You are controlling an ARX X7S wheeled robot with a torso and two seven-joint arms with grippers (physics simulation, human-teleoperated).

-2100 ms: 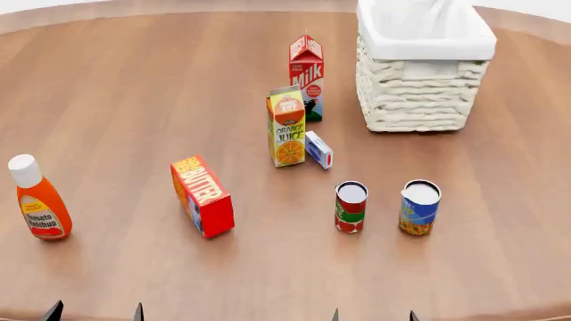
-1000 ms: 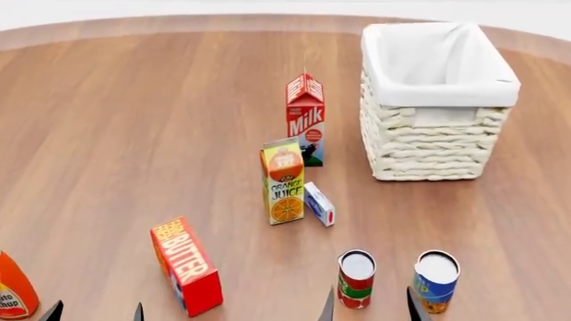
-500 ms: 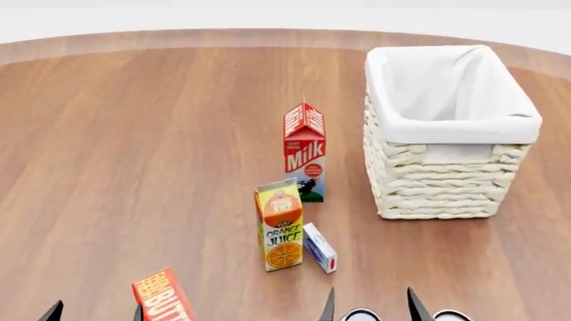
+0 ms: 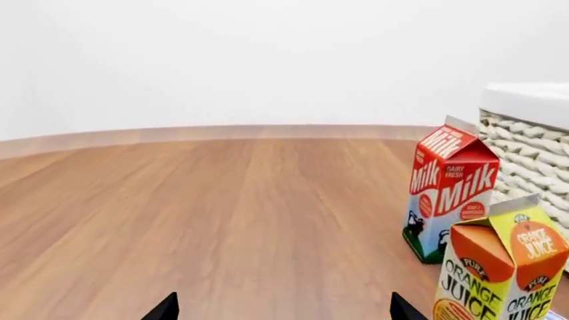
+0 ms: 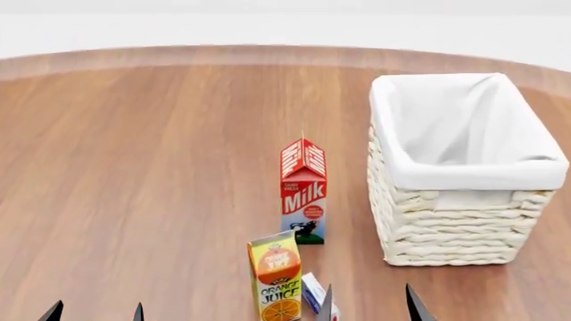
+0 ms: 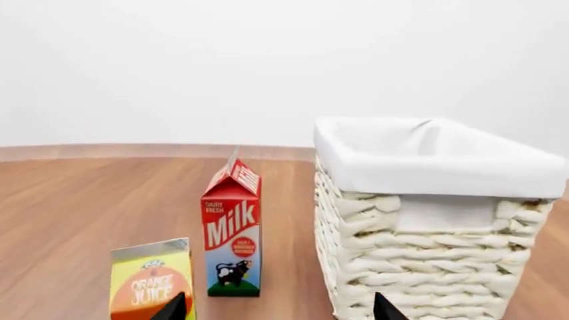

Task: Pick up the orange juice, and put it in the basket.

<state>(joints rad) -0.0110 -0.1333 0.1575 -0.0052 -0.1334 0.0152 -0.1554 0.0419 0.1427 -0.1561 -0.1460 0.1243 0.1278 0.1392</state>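
Note:
The orange juice, a yellow-and-orange gable-top carton, stands upright on the wooden table at the bottom centre of the head view. The cream wicker basket with a white liner stands further back to its right. My right gripper is open, just right of the carton and in front of the basket. My left gripper is open, well to the carton's left. In the right wrist view the orange juice stands beside one tip of the open gripper, with the basket beyond. In the left wrist view the orange juice lies off to one side of the open gripper.
A red-and-white milk carton stands just behind the orange juice, left of the basket. A small white-and-blue box lies against the juice's right side. The round table's far edge curves across the back.
I have moved forward: all objects slid down the picture. The ketchup, butter box and two cans have left view. The gripper tips keep their places at the bottom edge.

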